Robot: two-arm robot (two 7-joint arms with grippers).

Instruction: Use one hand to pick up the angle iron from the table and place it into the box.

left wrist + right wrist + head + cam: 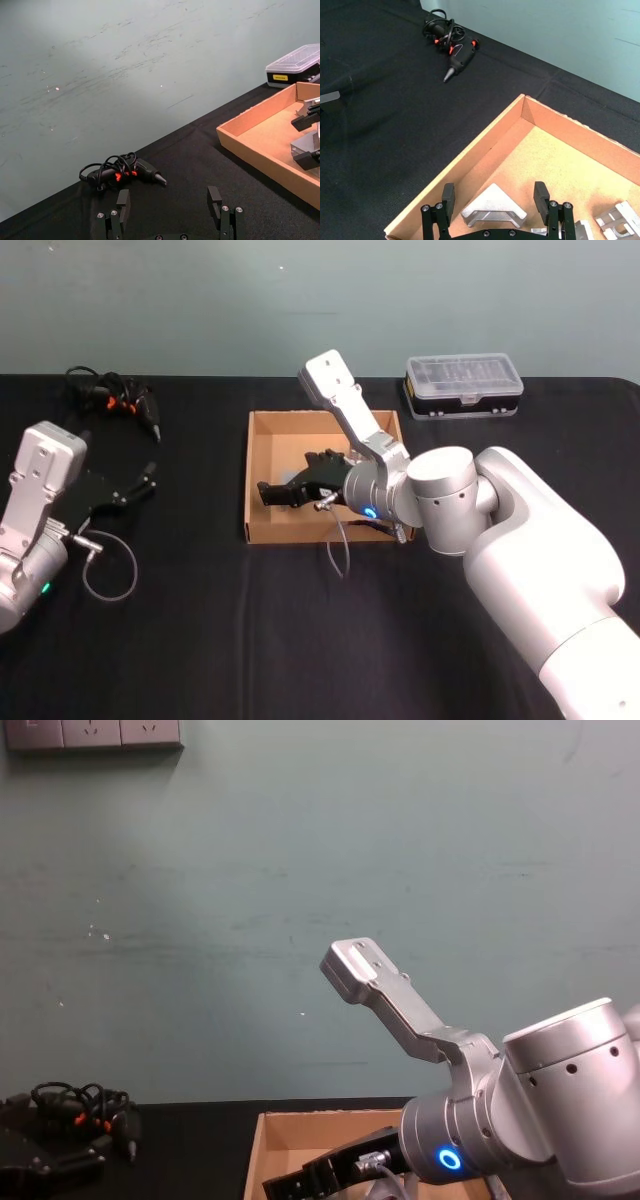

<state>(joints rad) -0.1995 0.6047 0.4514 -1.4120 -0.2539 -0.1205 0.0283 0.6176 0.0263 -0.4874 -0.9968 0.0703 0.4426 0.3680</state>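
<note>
Cardboard box (485,150) holds angle iron (492,212); right gripper (494,199) jaws apart above it.

Silver-grey arms, glowing blue ring, black right tool (272,492)

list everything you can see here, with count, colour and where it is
angle iron: at least two, silver; one lies on the floor of the box between the right gripper's open fingers, another sits beside it at the box's near edge
box: one, tan cardboard, middle of the table
table: one, black
plastic case: one, clear lid on black base, far right of the box
corded tool: one, black with orange marks and a coiled cable, far left on the table
right gripper: one, black, open, inside the box over the angle iron
left gripper: one, black, open, low over the table's left side, holding nothing
</note>
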